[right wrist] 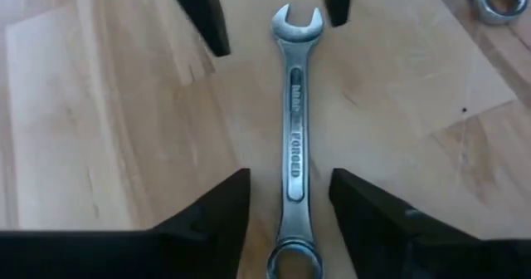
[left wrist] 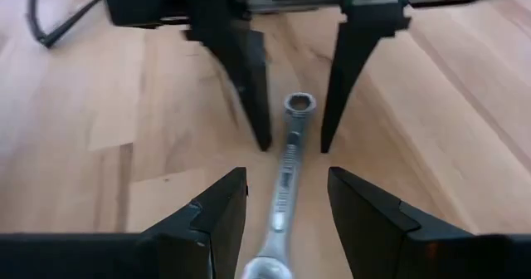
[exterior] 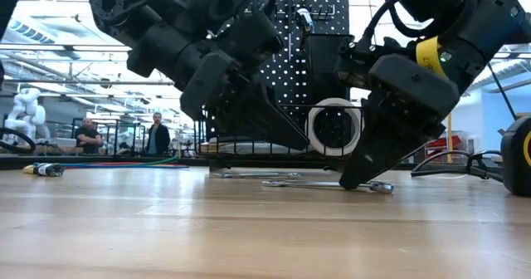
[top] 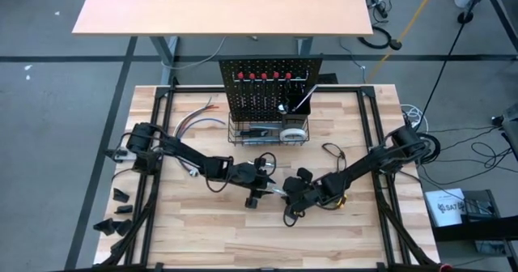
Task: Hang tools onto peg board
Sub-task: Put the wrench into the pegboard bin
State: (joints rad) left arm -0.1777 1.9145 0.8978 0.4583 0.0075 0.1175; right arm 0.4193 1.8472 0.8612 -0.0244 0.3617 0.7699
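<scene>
You have both grippers low at mid-table, facing each other over one silver wrench (right wrist: 294, 146) lying flat. Left gripper (left wrist: 287, 208) and right gripper (right wrist: 290, 208) straddle it, jaws released, not touching it.

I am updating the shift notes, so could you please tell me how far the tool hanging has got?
Done: red-handled screwdrivers hang on the black perforated peg board; white tape roll sits in its wire basket. In hand: nothing; left gripper and right gripper straddle the silver wrench, open. Left: hanging it.
</scene>
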